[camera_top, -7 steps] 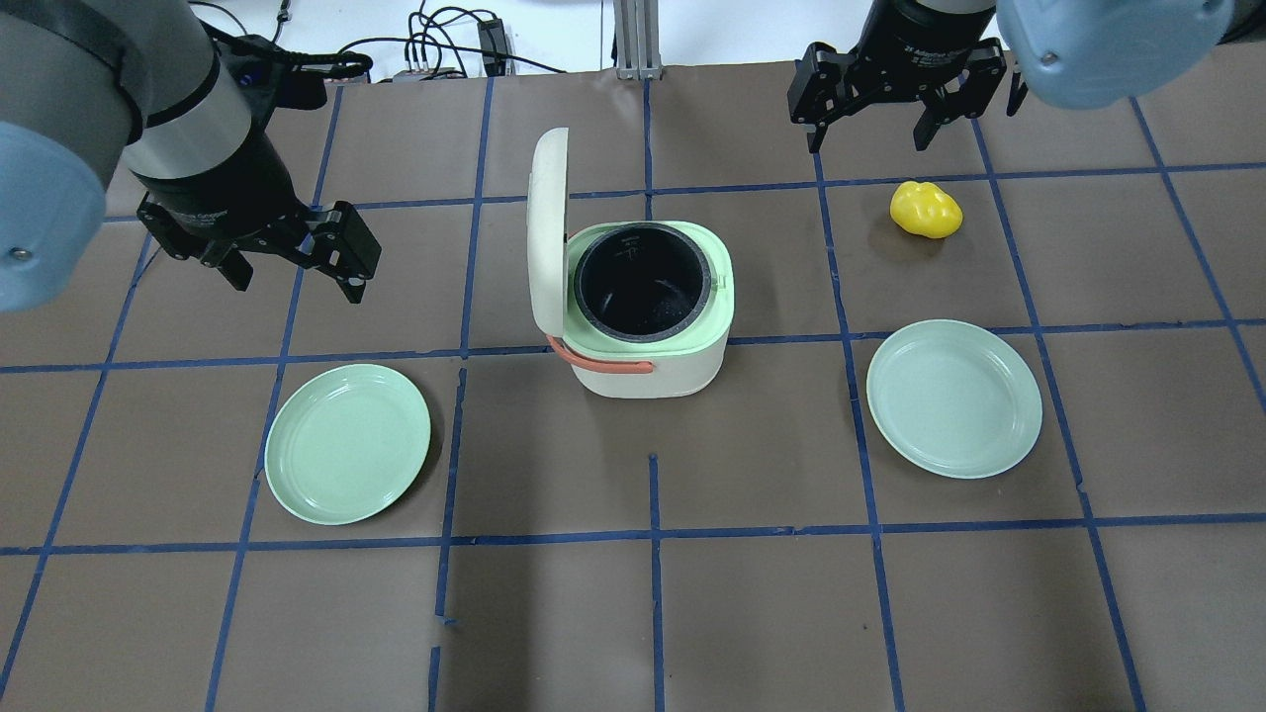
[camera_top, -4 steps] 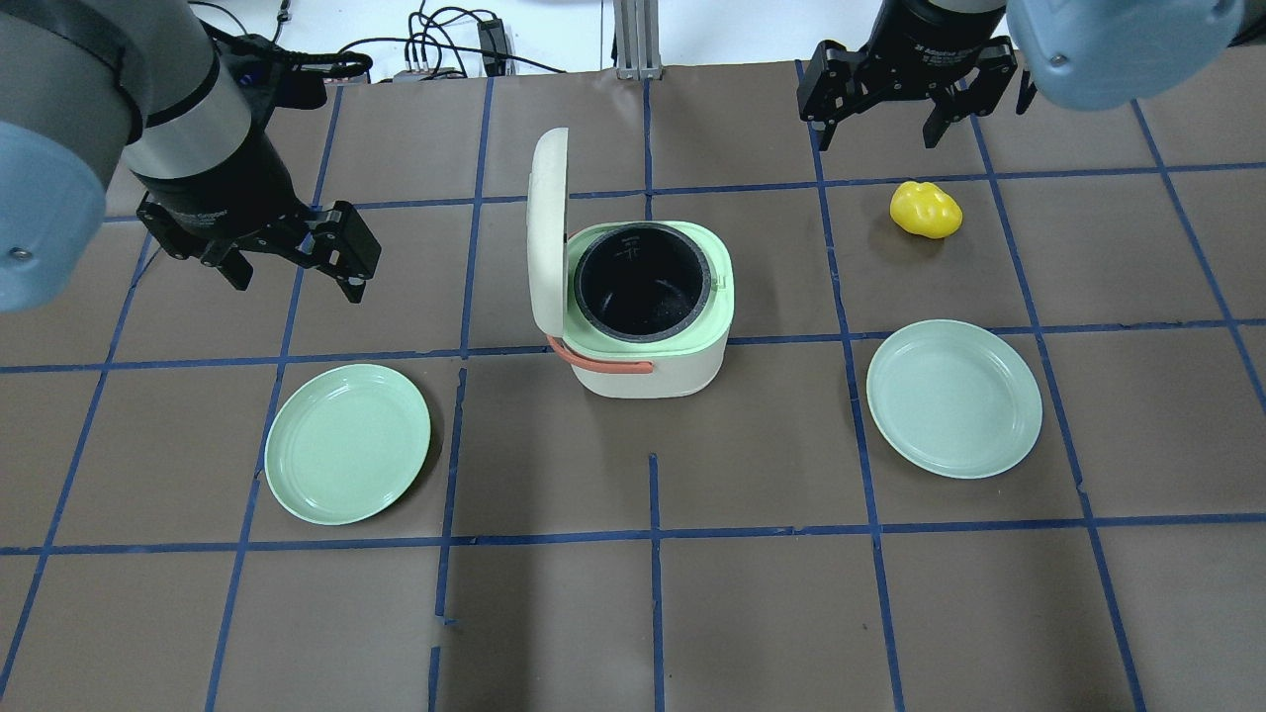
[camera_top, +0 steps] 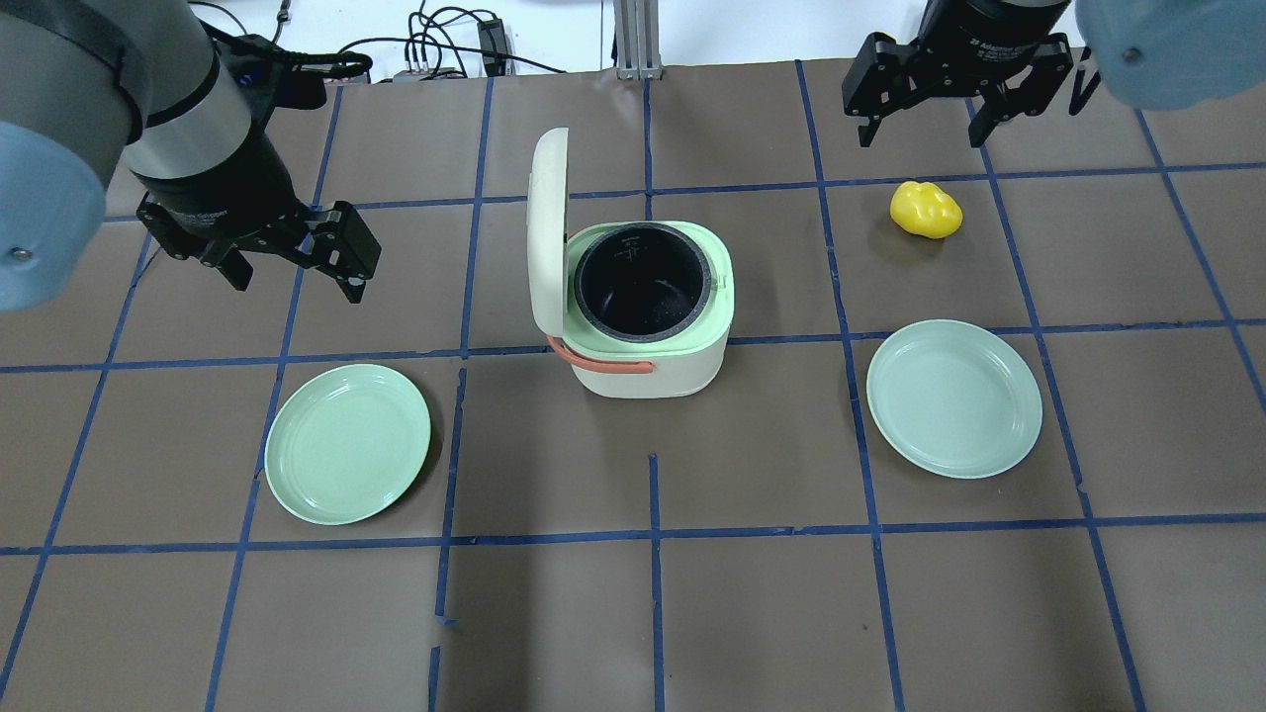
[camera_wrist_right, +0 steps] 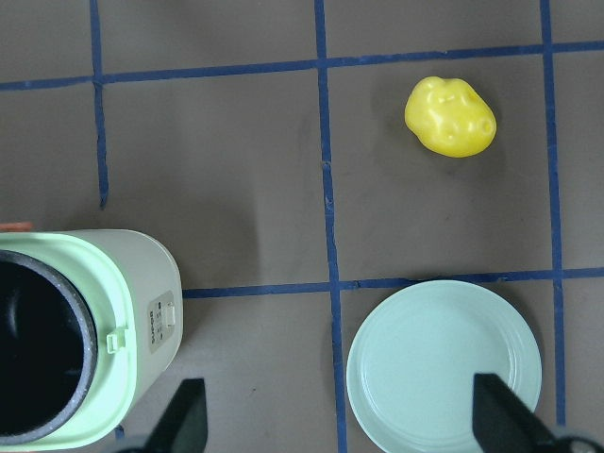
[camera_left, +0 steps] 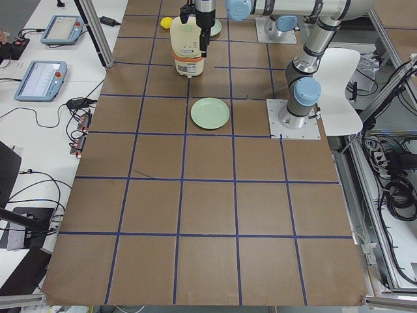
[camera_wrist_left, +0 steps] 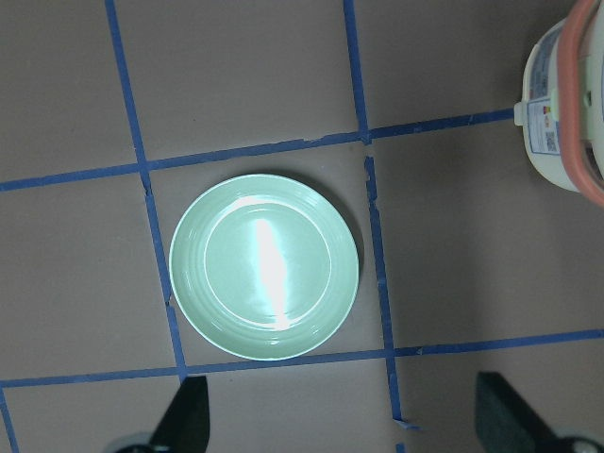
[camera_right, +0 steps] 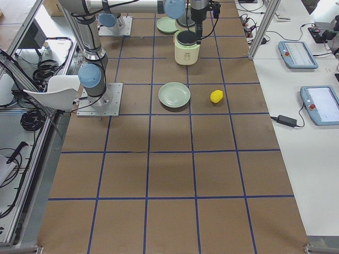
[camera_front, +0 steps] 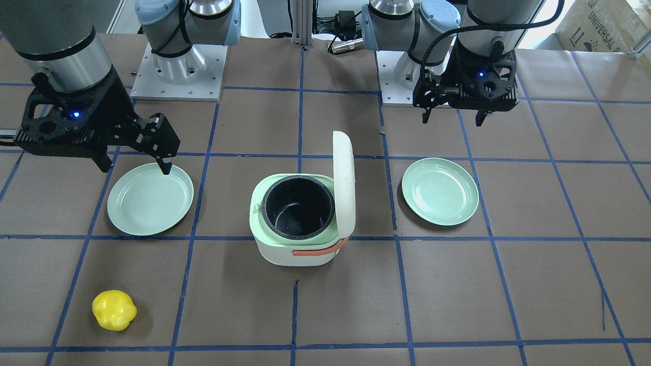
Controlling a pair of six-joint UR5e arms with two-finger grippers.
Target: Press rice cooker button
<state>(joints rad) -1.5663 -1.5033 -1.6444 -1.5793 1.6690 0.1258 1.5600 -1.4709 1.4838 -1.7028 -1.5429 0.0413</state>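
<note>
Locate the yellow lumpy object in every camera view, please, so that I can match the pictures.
Exterior front-facing: yellow lumpy object at lower left.
Overhead exterior: object at upper right.
Exterior left: object at the top, small, left of the cooker.
Exterior right: object near centre.
Left wrist-mounted: not in it.
Right wrist-mounted: object at upper right.
Shared landmark: the rice cooker, lid open, visible in all views.

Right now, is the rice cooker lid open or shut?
Open. The lid of the rice cooker stands upright at its hinge side, and the black inner pot is exposed, apparently empty.
</note>
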